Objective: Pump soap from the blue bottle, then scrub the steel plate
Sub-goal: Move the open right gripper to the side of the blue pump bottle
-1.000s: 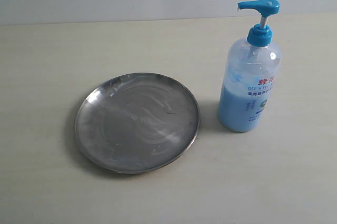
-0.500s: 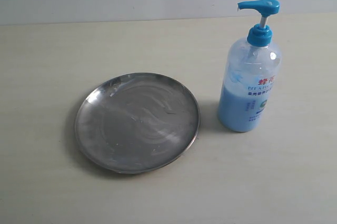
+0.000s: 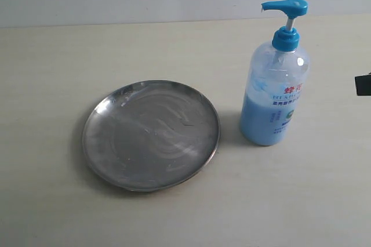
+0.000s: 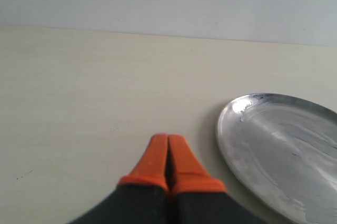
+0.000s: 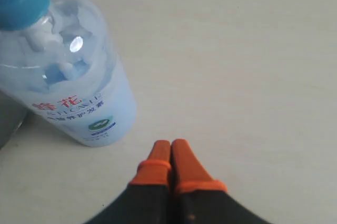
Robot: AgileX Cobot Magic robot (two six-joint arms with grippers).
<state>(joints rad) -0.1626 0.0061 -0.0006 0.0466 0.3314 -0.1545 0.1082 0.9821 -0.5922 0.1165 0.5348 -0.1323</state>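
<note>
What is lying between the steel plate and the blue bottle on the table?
Nothing: in the exterior view, only a bare strip of table separates the steel plate from the blue bottle.

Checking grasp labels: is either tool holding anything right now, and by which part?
Nothing held. The left tool and right tool are both shut and empty; the blue bottle and steel plate stand free on the table.

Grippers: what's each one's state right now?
Left gripper: closed, holding nothing.
Right gripper: closed, holding nothing, near the bottle.
</note>
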